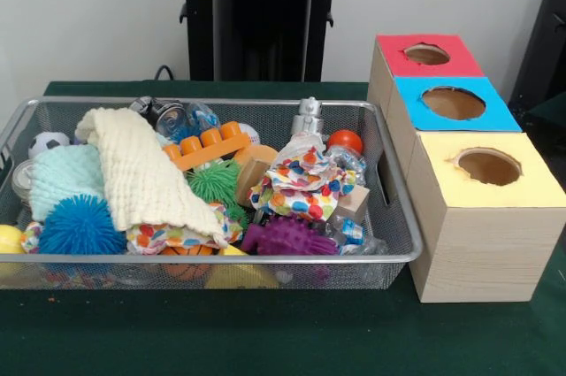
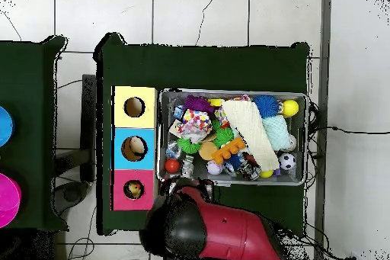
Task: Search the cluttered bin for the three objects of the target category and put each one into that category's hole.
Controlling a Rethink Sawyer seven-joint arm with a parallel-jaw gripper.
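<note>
The bin (image 1: 221,103), a shallow silver wire-mesh basket, sits on the green table and is full of clutter. In it lie a cream knitted cloth (image 1: 141,172), a pale blue cloth (image 1: 66,177), a blue spiky ball (image 1: 80,226), a green spiky ball (image 1: 212,183), a purple spiky toy (image 1: 287,236), an orange toy brick (image 1: 208,148), a polka-dot cloth (image 1: 305,183), a red ball (image 1: 345,141) and a small soccer ball (image 1: 49,141). Overhead, the bin (image 2: 232,93) is beside the boxes. The red and black arm (image 2: 221,230) is drawn back behind the bin; its open gripper shows overhead.
Three cardboard boxes with round holes stand in a row beside the bin: red top (image 1: 393,49), blue top (image 1: 416,111), yellow top (image 1: 531,186). Overhead, something shows inside the blue box's hole (image 2: 134,149) and the red box's hole (image 2: 134,190). The black pedestal (image 1: 256,22) stands behind.
</note>
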